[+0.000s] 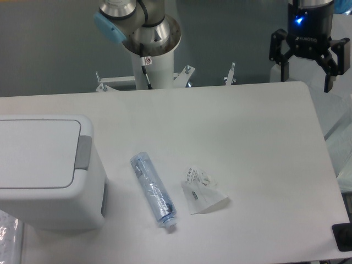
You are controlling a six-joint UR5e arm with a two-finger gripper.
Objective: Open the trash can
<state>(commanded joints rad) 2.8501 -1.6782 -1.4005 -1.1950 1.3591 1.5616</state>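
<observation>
Camera view: trash can (pixel 41 170) lid down at near left, gripper (pixel 308 65) spread-jawed far right, risking a missed grey button (pixel 83 152).

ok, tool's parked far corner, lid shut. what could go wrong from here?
1. The tool hangs open at the far right, the trash can at the left edge: a low sweep across could clip the plastic bottle or crumpled wrapper.
2. The grey push-button tab is narrow; an off-centre press may miss it.
</observation>
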